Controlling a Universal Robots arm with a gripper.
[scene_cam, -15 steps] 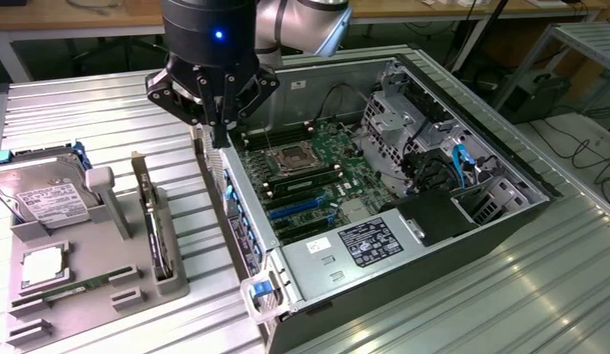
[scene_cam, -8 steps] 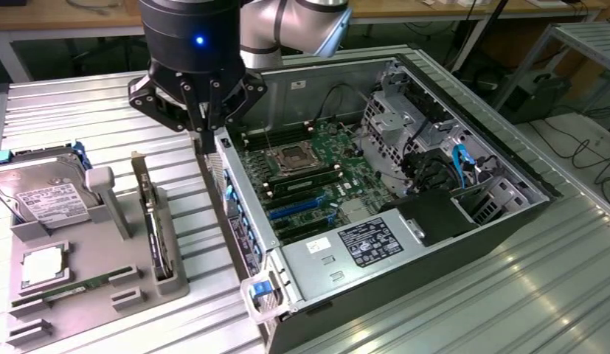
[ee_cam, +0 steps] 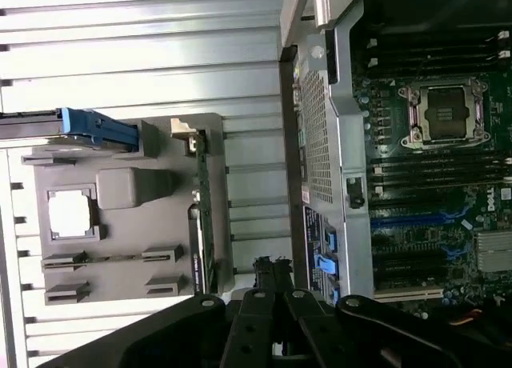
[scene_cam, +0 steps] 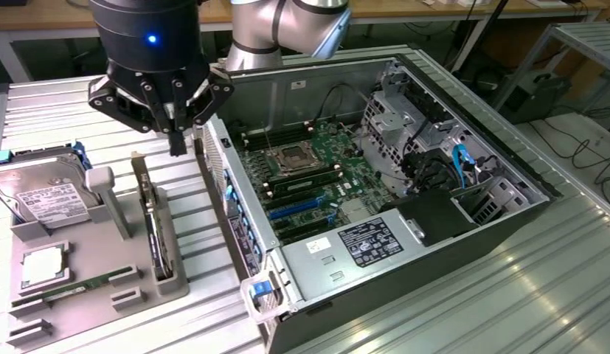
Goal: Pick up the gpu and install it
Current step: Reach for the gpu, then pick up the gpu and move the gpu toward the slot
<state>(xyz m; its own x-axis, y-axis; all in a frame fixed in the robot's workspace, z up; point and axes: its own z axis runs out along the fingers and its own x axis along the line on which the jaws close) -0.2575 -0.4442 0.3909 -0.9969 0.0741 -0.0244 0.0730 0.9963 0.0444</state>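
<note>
So far: the pick-up was not made and nothing was in the claw.
Claw: clenched on nothing, fingertips pressed together. It hung above the strip of worktop between the grey holder and the open computer case.
Claw, wrist view: the dark fingertips pointed down at that same strip, beside the card and not over it.
Gpu: stood on its long edge in a slot along the holder's case-side rim, apart from the claw and lower than it.
Gpu, wrist view: seen edge-on as a thin dark-green line, upright in its slot.
Neighbours: hard drive upright at the holder's far side, and memory stick lying flat near the front. Both were well apart from the card.
Destination: motherboard lay exposed in the case, with blue expansion slots near its lower part.
Step judged in hand: approach to the card.
Doing it well, alignment: the claw likely needed to shift sideways until centred over the card's top edge, jaws set across its thin faces.
Doing it well, opening: the fingers would have to part before descending, since closed tips would strike the edge.
Doing it well, grip: a hold near mid-length probably kept the card from tipping.
Risk: a skewed lift could bind the card in the slot, or drag the holder along.
</note>
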